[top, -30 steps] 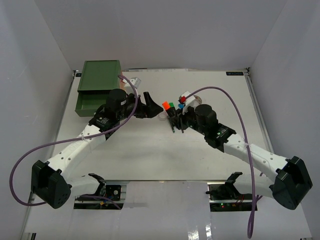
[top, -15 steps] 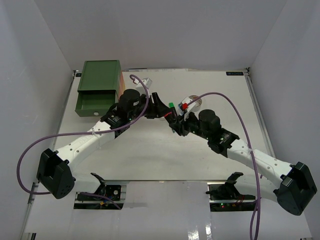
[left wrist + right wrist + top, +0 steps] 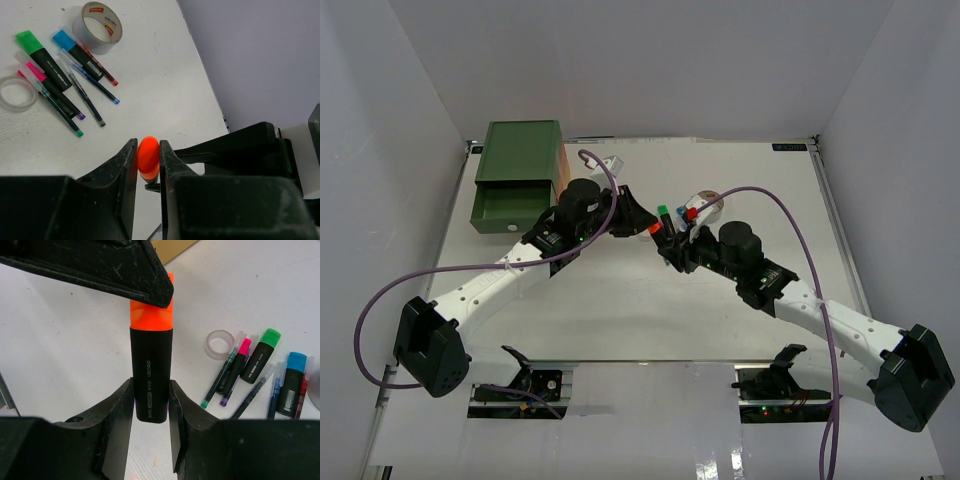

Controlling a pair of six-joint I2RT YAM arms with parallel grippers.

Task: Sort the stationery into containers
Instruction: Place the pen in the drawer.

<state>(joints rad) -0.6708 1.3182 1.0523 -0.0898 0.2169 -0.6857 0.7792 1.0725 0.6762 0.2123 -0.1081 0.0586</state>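
Overhead view looks down; both close wrist views share the orange marker (image 3: 151, 371).

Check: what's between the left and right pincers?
The orange-capped marker: left pincer grips its cap, right pincer its black body. Right wrist view shows it best.

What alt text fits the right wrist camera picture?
The right gripper holds a black marker by its body while the left gripper's fingers pinch its orange cap. Behind on the table lie a clear tape ring, a pink marker, a green marker, a blue marker and thin pens.
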